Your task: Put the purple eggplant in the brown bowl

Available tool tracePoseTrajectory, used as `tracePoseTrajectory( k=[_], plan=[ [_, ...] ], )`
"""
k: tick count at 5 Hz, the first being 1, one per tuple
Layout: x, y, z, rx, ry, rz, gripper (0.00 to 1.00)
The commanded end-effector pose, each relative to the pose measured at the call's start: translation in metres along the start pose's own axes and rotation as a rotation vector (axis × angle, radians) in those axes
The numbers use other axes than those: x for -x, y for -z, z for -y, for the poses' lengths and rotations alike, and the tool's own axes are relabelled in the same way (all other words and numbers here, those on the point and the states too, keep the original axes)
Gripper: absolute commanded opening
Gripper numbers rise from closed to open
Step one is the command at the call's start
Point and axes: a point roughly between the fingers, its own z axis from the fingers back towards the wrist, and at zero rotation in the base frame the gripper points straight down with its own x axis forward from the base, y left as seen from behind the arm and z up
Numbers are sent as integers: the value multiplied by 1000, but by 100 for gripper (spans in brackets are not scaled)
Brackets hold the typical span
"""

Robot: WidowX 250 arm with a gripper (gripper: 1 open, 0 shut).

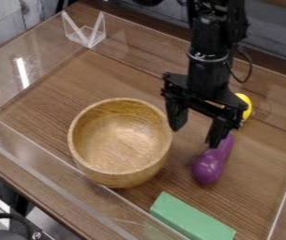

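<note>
One purple eggplant, one brown bowl, one lemon, jaws wide, empty.

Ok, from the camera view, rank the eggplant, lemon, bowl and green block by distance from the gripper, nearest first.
From the gripper:
1. purple eggplant, right under the fingertips.
2. yellow lemon, just behind, on the right.
3. brown bowl, to the left.
4. green block, at the front edge.
</note>
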Motion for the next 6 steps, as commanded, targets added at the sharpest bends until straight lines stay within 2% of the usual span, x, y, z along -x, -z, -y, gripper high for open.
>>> tracePoseTrajectory(
  k=[1, 4, 6],
  plan=[
    [-8, -2, 5, 8, 6, 44, 100],
    [-15, 21, 14, 22, 8, 64, 100],
    [-24, 28, 17, 24, 8, 79, 100]
  ],
)
